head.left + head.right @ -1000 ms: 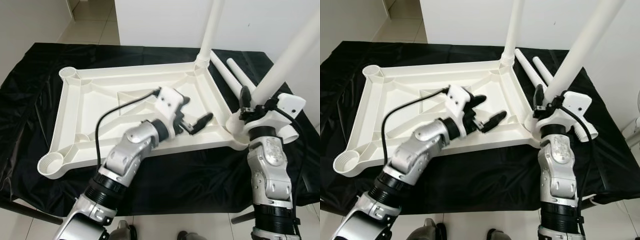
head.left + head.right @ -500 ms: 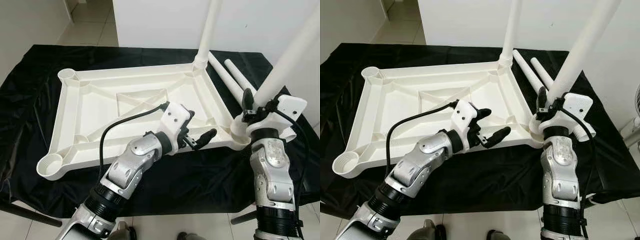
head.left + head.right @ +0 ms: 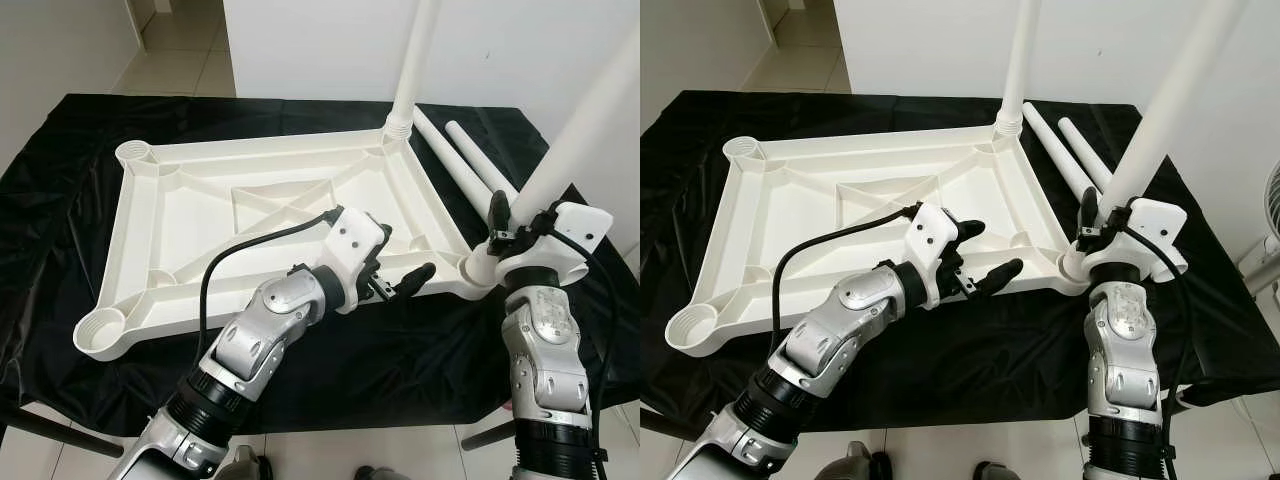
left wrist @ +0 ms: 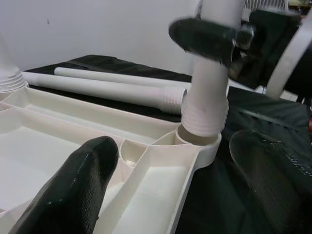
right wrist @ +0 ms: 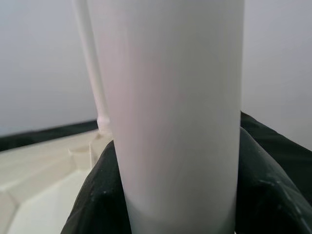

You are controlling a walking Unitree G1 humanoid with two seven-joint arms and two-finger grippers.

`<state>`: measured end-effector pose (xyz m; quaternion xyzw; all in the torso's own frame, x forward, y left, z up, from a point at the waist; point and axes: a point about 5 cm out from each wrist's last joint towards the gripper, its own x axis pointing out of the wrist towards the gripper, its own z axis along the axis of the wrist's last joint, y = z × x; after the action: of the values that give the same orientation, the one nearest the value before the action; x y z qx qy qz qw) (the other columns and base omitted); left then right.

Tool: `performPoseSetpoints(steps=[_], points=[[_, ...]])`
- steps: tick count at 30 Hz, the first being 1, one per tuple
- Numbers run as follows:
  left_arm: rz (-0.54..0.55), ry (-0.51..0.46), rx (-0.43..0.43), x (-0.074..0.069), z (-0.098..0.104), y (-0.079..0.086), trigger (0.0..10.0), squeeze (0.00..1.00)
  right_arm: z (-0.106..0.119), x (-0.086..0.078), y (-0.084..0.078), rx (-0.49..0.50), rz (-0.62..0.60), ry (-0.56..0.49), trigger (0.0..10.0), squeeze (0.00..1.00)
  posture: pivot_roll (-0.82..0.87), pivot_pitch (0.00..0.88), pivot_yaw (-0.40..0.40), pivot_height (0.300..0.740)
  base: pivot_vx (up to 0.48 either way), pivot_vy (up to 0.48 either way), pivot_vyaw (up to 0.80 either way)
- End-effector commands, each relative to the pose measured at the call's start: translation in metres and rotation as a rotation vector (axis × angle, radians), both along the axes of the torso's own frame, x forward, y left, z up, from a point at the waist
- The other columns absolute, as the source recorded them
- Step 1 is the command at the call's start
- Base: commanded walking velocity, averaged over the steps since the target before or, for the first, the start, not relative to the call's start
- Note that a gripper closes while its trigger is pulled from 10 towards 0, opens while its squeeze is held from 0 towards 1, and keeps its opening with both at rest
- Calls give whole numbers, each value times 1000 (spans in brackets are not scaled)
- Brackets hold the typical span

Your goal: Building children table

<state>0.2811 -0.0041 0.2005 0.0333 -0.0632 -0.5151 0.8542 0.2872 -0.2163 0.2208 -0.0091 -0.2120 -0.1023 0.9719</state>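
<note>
The white moulded plastic top lies upside down on a black sheet that covers the tabletop. Its underside is a rectangular frame with raised ribs, diagonal braces and a round socket at each corner. The two sockets on the robot's left, near and far, stand open. A smooth white round leg stands upright in the far right socket, its base ridged with thread.

The right gripper holds a second leg just above its ridged base, which sits at the near right socket; this leg tilts to the right. Its jaws are closed around the tube, one black finger on each side in the right wrist view.

The left gripper hovers over the near edge of the top, close to that socket, jaws wide and holding nothing.

Two spare legs lie side by side on the sheet, just beyond the right edge of the top
</note>
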Motion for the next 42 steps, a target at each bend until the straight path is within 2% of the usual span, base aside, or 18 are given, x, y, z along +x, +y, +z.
performPoseSetpoints(steps=[1, 2, 6, 7, 8, 10, 11, 12, 13, 16, 20, 27, 32, 33, 42], points=[[-105, 27, 82, -6, -10, -11, 10000, 0, 17, -5, -6, 19, -19, -92, 10000, 0, -1, 105, 6, 740, 0, 0, 0], [-113, 48, 125, -6, -18, -16, 10000, 0, 19, -6, -9, 7, -33, -94, 10000, 0, -4, 106, 9, 740, 0, 0, 0], [-113, 48, 125, -6, -18, -16, 10000, 0, 19, -6, -9, 7, -33, -94, 10000, 0, -4, 106, 9, 740, 0, 0, 0], [-123, 69, 163, -7, -27, -20, 10000, 0, 19, -6, -10, 1, -40, -93, 10000, 0, -4, 106, 9, 740, 0, 0, 0], [-123, 69, 163, -7, -27, -20, 10000, 0, 19, -6, -10, 1, -40, -93, 10000, 0, -4, 106, 9, 740, 0, 0, 0], [-136, 119, 250, -8, -42, -29, 10000, 0, 19, -8, -10, -9, -48, -94, 10000, 0, -16, 113, 20, 740, 0, 0, 0], [-136, 119, 250, -8, -42, -29, 10000, 0, 19, -8, -10, -9, -48, -94, 10000, 0, -16, 113, 20, 740, 0, 0, 0], [-110, 148, 309, -4, -50, -35, 10000, 0, 20, -10, -9, -8, -53, -95, 10000, 0, -16, 113, 20, 740, 0, 0, 0], [-96, 150, 324, -1, -51, -36, 10000, 0, 19, -10, -9, -7, -54, -95, 10000, 0, -16, 113, 20, 740, 0, 0, 0], [-88, 145, 339, 0, -51, -37, 10000, 0, 19, -11, -9, -8, -56, -94, 10000, 0, -25, 118, 32, 740, 0, 0, 0], [-28, 157, 367, 11, -51, -41, 10000, 0, 19, -12, -10, -2, -64, -94, 10000, 0, -29, 118, 39, 740, 0, 0, 0], [14, 154, 390, 23, -47, -43, 10000, 0, 17, -14, -9, 3, -72, -91, 10000, 0, -33, 114, 49, 740, 0, 0, 0], [20, 145, 402, 26, -46, -43, 10000, 0, 17, -13, -9, 3, -73, -89, 10000, 0, -33, 111, 50, 740, 0, 0, 0], [11, 134, 406, 27, -44, -43, 0, 0, 16, -13, -8, 4, -72, -87, 10000, 0, -33, 108, 49, 740, 0, 0, 0], [-74, 99, 453, 24, -44, -38, 0, 0, 15, -12, -8, 4, -67, -81, 10000, 0, -27, 106, 49, 740, 0, 0, 0]])
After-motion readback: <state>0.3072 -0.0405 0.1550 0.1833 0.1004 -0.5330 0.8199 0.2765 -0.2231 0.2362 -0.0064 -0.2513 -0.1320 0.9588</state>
